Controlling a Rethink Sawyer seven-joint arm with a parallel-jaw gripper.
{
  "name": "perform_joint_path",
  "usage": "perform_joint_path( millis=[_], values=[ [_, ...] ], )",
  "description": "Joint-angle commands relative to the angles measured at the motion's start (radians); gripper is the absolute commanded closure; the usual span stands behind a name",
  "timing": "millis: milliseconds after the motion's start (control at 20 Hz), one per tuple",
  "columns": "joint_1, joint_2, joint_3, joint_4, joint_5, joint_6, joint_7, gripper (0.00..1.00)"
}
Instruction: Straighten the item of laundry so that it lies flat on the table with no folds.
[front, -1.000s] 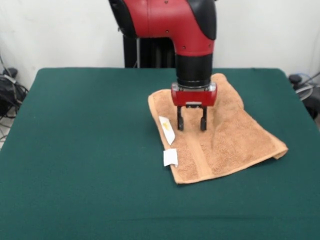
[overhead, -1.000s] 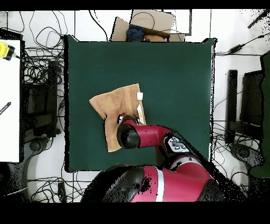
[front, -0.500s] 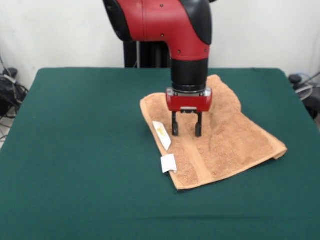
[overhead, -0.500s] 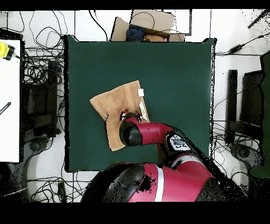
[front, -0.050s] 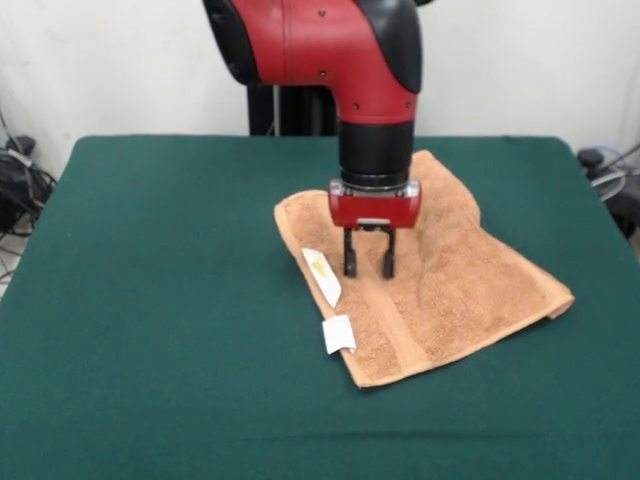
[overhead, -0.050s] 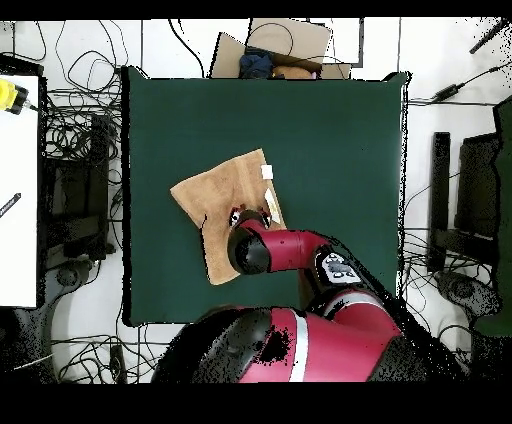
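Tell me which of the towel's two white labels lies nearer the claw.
The long label with yellow print, just beside the claw; the small square label sits farther off.

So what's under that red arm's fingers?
The tan towel, rumpled on the green table. The open fingers touch it by a white label. Whether cloth is pinched cannot be seen.

Green table (front, -0.050s: 150, 300); rumpled tan towel (front, -0.050s: 450, 280) on it
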Motion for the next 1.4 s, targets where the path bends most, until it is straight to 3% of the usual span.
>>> perform_joint_path(
  millis=[50,800,1250,1400],
  values=[
    [0.011,0.085,-0.051,-0.178,-0.027,-0.061,0.055,1.0],
    [-0.016,0.087,-0.031,-0.179,-0.06,-0.06,0.051,1.0],
    [-0.118,0.09,0.066,-0.23,-0.164,-0.003,-0.003,1.0],
    [-0.216,0.093,0.183,-0.282,-0.236,0.099,-0.093,1.0]
  ],
)
